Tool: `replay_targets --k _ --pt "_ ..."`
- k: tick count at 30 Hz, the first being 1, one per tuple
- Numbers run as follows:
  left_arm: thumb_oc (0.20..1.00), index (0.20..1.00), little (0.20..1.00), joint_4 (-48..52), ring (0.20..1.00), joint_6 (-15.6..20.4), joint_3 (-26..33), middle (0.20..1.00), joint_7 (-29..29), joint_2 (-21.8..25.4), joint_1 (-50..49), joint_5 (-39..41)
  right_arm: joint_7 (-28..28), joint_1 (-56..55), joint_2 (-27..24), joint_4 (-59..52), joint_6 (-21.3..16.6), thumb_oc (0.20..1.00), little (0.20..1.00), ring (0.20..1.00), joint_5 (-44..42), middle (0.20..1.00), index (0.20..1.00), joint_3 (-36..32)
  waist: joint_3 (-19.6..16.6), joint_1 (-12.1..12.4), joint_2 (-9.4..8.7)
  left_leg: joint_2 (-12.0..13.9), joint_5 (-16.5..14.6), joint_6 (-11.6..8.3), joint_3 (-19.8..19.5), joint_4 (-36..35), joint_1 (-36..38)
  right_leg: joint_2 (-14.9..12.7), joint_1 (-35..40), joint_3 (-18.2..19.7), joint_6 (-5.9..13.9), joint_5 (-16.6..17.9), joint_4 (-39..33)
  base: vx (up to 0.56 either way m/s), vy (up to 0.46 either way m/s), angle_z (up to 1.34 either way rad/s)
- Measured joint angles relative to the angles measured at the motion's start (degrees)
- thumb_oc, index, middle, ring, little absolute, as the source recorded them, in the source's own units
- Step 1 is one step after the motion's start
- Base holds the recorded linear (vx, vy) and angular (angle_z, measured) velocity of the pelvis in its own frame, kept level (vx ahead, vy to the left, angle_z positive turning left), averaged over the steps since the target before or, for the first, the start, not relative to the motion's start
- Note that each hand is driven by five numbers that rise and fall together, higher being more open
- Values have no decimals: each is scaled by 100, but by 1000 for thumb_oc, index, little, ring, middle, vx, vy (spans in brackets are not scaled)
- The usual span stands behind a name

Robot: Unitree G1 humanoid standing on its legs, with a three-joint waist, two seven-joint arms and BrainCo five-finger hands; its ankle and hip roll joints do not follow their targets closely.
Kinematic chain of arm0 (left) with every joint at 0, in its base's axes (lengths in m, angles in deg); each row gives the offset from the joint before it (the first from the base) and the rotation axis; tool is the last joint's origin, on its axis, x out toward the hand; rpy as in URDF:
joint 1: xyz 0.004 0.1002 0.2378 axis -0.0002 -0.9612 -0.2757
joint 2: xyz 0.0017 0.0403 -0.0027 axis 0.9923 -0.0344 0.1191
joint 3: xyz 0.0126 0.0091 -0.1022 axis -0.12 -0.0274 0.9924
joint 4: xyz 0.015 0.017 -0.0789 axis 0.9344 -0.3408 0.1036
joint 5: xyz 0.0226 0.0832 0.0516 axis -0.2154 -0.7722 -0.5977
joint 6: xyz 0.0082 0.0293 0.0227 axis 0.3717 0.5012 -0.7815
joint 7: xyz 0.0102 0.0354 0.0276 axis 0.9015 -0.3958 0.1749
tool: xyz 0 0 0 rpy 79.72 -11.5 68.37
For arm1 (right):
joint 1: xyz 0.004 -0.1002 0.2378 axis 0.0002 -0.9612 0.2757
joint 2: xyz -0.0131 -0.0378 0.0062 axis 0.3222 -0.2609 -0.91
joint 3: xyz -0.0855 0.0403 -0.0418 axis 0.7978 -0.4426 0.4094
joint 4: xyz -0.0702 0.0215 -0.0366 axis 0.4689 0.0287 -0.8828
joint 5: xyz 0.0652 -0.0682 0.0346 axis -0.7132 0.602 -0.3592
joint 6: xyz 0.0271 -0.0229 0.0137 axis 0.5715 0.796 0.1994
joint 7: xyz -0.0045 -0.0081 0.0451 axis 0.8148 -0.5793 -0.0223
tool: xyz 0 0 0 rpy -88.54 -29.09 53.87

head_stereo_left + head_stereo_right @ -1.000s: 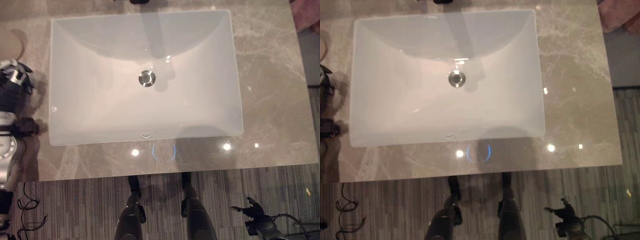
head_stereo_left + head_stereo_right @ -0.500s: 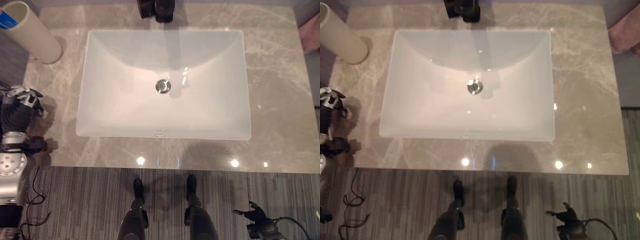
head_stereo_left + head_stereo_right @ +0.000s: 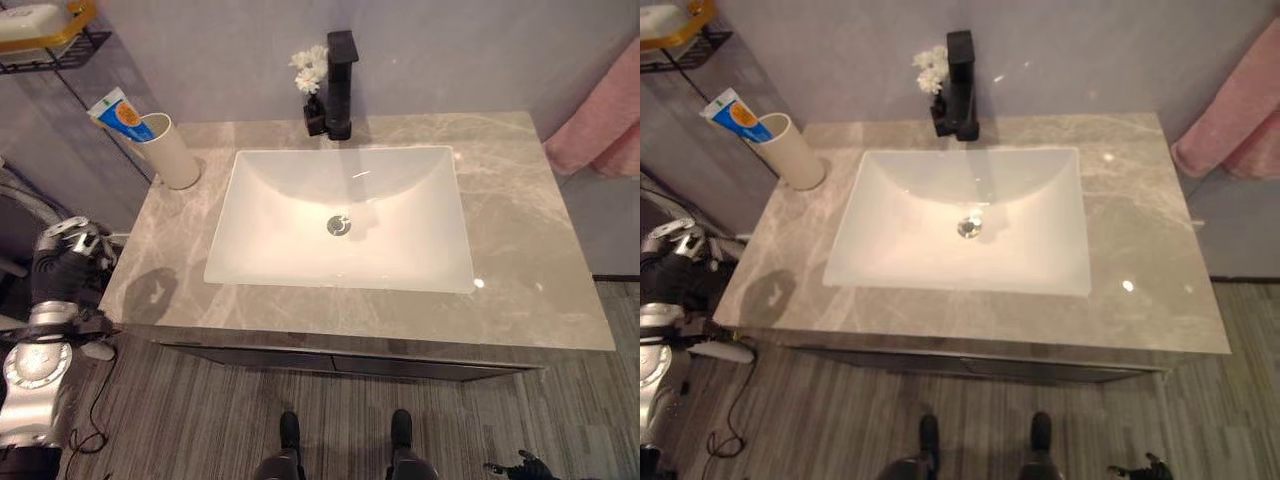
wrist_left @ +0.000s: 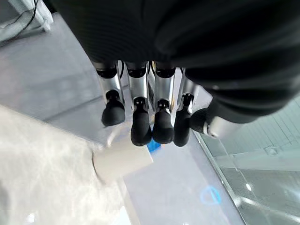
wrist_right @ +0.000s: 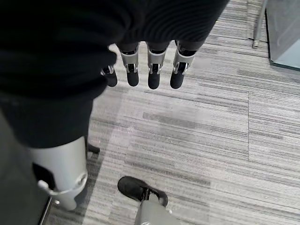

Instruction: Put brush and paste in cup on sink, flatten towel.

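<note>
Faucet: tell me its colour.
The faucet is black, clearest in the left eye view, standing behind the sink.

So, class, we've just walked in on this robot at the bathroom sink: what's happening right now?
Nothing is being handled at the moment. The left hand hangs nearly closed and empty beside the left end of the counter. The right hand hangs open over the striped floor, low at the robot's side. The paste already stands in the cup at the counter's back left corner. The pink towel hangs at the right, untouched.
</note>
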Motion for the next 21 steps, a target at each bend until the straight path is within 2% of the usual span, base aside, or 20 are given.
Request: replay_targets --k 7,16,21 --pt "200 200 200 -156 200 -72 130 200 179 -1 -83 -215 -29 -72 -10 51 -4 1000 1000 1000 3 1000 1000 -3 -143 -11 -193 20 -19 17 120 14 82 20 23 68 -3 10 1 -1 -16 -7" --pt "200 200 200 -535 200 -106 192 200 235 4 -79 -452 -44 -173 56 96 2 1000 1000 1000 6 1000 1000 -1 -291 -83 -143 19 -111 -8 149 -1 356 20 288 68 -14 -71 0 4 3 -1" --pt "200 200 200 -720 200 -231 460 200 423 23 -86 -671 -48 -200 66 112 0 1000 1000 1000 6 1000 1000 -2 -357 -109 -237 28 -112 -6 225 -2 252 31 125 156 -25 -52 1 -5 -3 -9"
